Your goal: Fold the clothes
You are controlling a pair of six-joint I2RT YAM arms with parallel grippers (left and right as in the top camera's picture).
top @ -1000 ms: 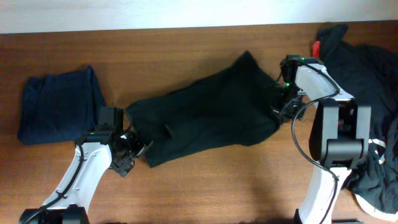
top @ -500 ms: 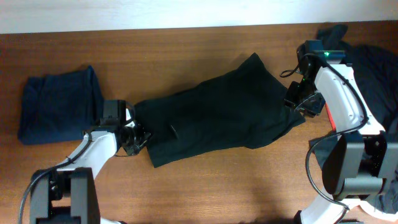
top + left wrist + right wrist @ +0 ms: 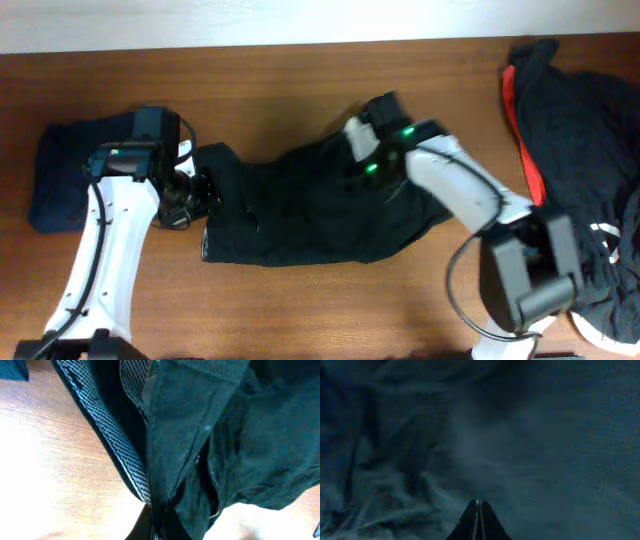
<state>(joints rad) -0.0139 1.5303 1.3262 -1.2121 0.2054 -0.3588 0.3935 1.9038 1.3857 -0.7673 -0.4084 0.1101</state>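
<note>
A black garment (image 3: 300,215) lies bunched across the middle of the table. Its left edge shows a grey dotted lining (image 3: 117,455). My left gripper (image 3: 198,192) is at that left edge, and in the left wrist view the gripper (image 3: 156,527) is shut on the hem. My right arm reaches in from the right over the garment's middle. The right gripper (image 3: 350,180) is dark against the cloth there. In the right wrist view black cloth (image 3: 420,435) fills the frame. The right gripper (image 3: 477,503) is shut, with creases running to its tips.
A folded dark blue garment (image 3: 60,170) lies at the far left, partly under my left arm. A heap of black clothes (image 3: 585,130) with a red piece (image 3: 512,88) and white trim (image 3: 603,236) fills the right edge. Bare wood runs along the front.
The left gripper has shut on the garment's left edge and moved up. The right arm swung from the right edge to the garment's middle, and the cloth bunched leftward.
</note>
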